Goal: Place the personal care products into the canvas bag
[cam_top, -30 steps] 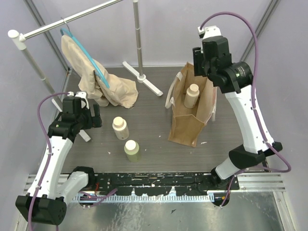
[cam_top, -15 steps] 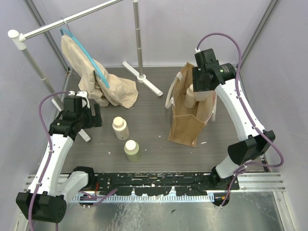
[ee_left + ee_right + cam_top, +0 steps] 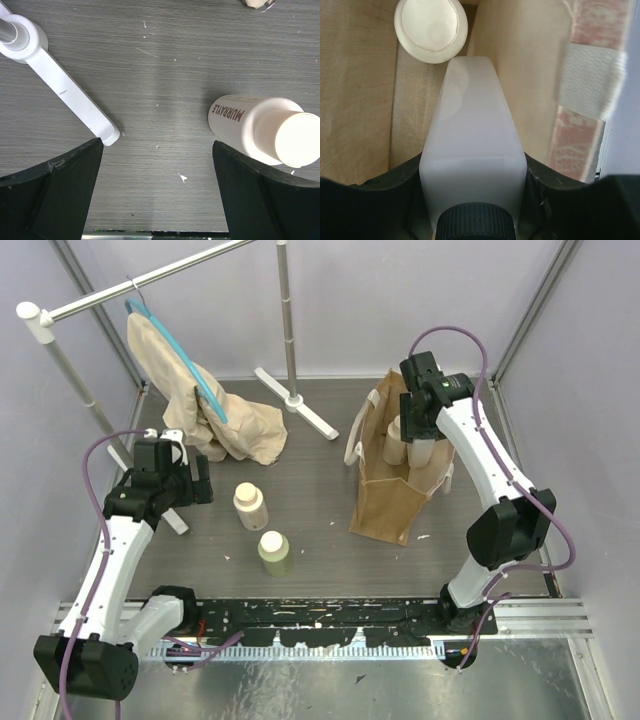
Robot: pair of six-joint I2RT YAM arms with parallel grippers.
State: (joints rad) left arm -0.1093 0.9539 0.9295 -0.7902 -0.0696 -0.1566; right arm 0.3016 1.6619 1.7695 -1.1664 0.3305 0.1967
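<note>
Right wrist view alone showed right gripper (image 3: 472, 175) clamped on white bottle (image 3: 472, 135), down inside canvas bag (image 3: 355, 90) beside cream-capped bottle (image 3: 431, 30), walls close. Left gripper (image 3: 157, 185) gaped wide over open table (image 3: 175, 60); labelled bottle (image 3: 255, 130), yellowish bottle (image 3: 274, 552) stood there.

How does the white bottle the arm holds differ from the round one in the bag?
The white bottle is flat-sided with a dark ribbed cap; the round bottle has a wide cream cap. The white bottle is gripped by the right end effector; the round bottle stands free. Both are inside the canvas bag.
</note>
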